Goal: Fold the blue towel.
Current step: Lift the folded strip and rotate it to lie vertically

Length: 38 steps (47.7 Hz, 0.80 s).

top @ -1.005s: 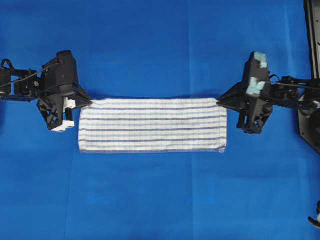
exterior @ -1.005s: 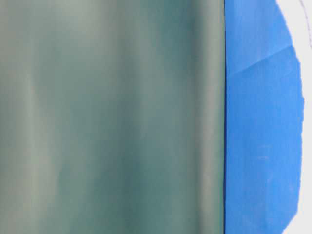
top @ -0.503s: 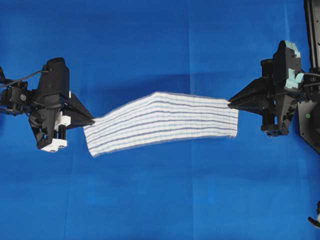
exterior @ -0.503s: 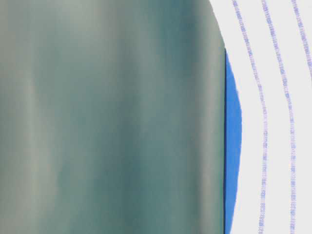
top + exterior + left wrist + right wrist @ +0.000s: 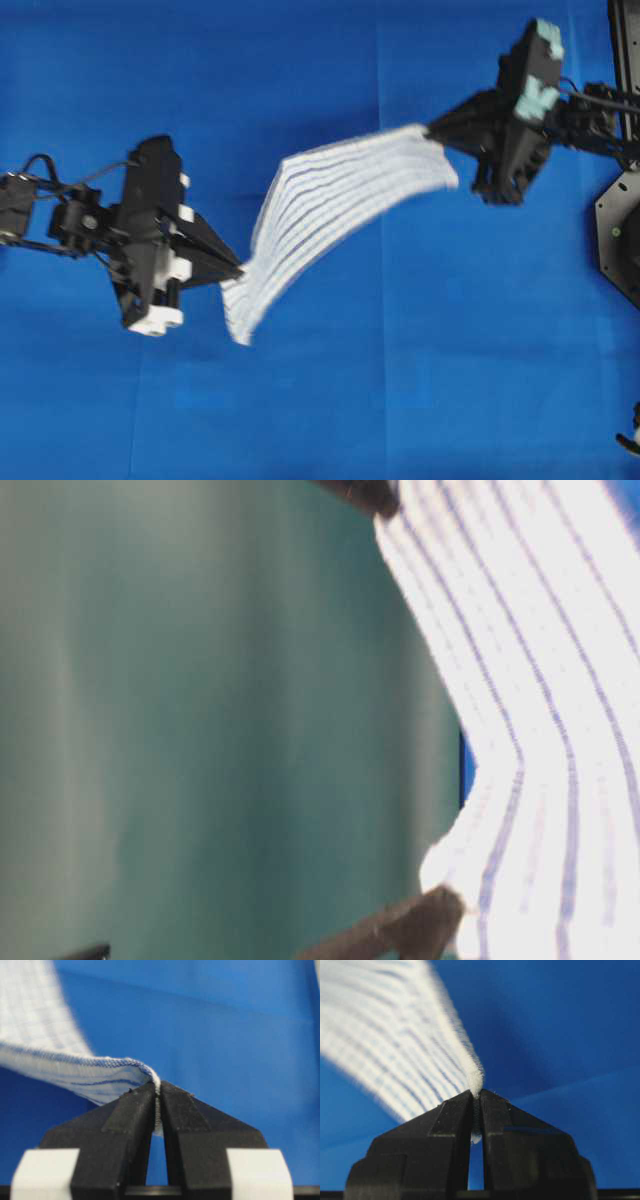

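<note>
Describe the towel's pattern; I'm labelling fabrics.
White with thin dark-blue and pale-blue stripes on the blue towel, clearest in the table-level view.

blue towel (image 5: 540, 710): striped, curving across right | grey-green blurred surface (image 5: 200, 720): fills left

blue table covering (image 5: 400, 400), creased, evenly lit

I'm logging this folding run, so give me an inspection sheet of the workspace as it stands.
Surface: blue table covering, creased, otherwise bare.
Job's things: blue towel, lifted and stretched diagonally between both arms, motion-blurred.
Clutter: nothing seen.
Grippers: left gripper jaws shut on the towel's lower corner; right gripper jaws shut on its upper corner.
Cables: black cable looping on the left arm.
Surroundings: black frame at the right edge; the table-level view is mostly blocked.
</note>
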Available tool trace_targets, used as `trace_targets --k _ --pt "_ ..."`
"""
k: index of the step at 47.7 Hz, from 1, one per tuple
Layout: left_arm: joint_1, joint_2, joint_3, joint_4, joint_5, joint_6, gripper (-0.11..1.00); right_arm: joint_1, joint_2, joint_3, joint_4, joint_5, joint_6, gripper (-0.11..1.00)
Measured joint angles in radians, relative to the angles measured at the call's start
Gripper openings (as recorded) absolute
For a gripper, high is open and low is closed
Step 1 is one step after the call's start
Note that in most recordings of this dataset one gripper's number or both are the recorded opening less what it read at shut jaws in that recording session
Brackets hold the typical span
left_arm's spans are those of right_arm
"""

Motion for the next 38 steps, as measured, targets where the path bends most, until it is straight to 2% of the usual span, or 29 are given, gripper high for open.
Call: trace_targets --k 22,38 --pt "-0.028 0.229 -0.272 0.000 -0.006 0.011 0.03 -0.141 0.175 -0.170 -0.120 -0.083 -0.008 0.05" --pt "-0.023 0.365 -0.425 0.000 -0.017 0.012 0.03 -0.216 0.212 -0.212 -0.153 -0.089 -0.008 0.05"
